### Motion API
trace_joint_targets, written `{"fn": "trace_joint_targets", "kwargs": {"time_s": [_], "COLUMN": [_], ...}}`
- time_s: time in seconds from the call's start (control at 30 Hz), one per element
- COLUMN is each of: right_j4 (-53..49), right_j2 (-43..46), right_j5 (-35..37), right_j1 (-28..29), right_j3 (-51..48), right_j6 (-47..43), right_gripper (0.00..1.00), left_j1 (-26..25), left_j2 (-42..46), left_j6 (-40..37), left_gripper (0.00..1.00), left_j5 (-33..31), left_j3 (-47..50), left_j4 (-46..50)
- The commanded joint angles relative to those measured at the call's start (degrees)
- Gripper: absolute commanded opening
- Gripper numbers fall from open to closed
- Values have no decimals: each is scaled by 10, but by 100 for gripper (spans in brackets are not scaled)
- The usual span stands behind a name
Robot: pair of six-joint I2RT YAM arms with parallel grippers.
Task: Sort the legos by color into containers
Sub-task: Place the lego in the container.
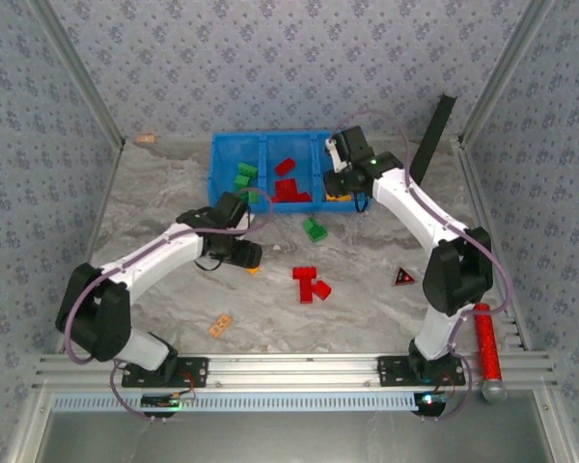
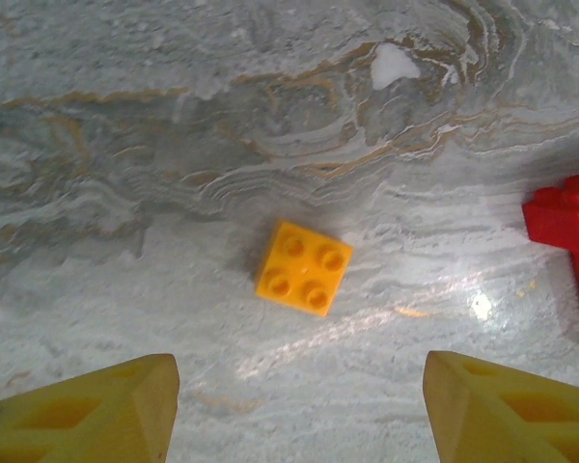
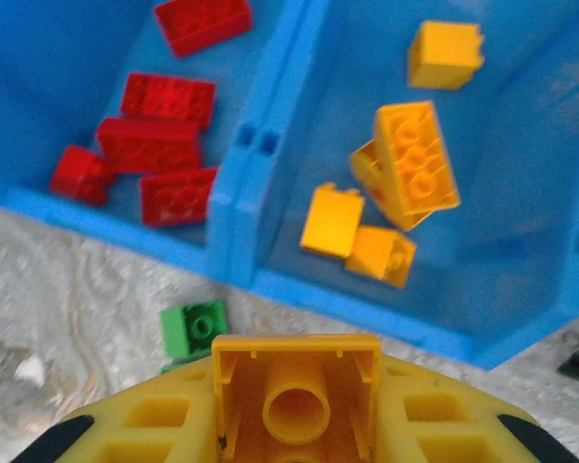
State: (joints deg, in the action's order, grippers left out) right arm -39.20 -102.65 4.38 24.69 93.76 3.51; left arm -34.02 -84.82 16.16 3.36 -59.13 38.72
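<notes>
The blue bin (image 1: 218, 166) with its three containers stands at the back: green legos (image 1: 243, 176) in the left one, red legos (image 1: 289, 183) in the middle, yellow ones in the right. My right gripper (image 1: 341, 183) hovers over the front of the right container, shut on a yellow lego (image 3: 296, 367) whose hollow underside faces the camera. Beyond it lie several yellow legos (image 3: 405, 164) in that container (image 3: 521, 145). My left gripper (image 2: 299, 400) stands open above the table, just short of a yellow four-stud lego (image 2: 302, 267).
On the table lie red legos (image 1: 309, 283), a green lego (image 1: 315, 229) in front of the bin, a peach flat piece (image 1: 220, 326), a dark triangle (image 1: 403, 277) and a red cylinder (image 1: 485, 342) at the right rail.
</notes>
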Motion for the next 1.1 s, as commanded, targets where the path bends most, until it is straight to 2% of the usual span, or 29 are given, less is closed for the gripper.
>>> {"fn": "trace_joint_targets", "kwargs": {"time_s": [0.0,0.33,0.63,1.07], "right_j4": [-9,0,14,25], "right_j2": [-45,-152,-205,-196], "right_j5": [14,26,30,20], "right_j1": [-10,-29,-44,-46], "right_j3": [38,119,129,118], "right_j6": [-14,-34,-26,-22], "right_gripper": [29,29,32,51], "left_j1": [-12,-32,-34,-34], "left_j2": [-31,-100,-137,-177], "left_j6": [2,3,-3,-4], "left_gripper": [68,68,67,65], "left_j5": [-11,-41,-45,-45], "left_j3": [-9,-26,-34,-52], "left_j4": [-30,-24,-28,-31]}}
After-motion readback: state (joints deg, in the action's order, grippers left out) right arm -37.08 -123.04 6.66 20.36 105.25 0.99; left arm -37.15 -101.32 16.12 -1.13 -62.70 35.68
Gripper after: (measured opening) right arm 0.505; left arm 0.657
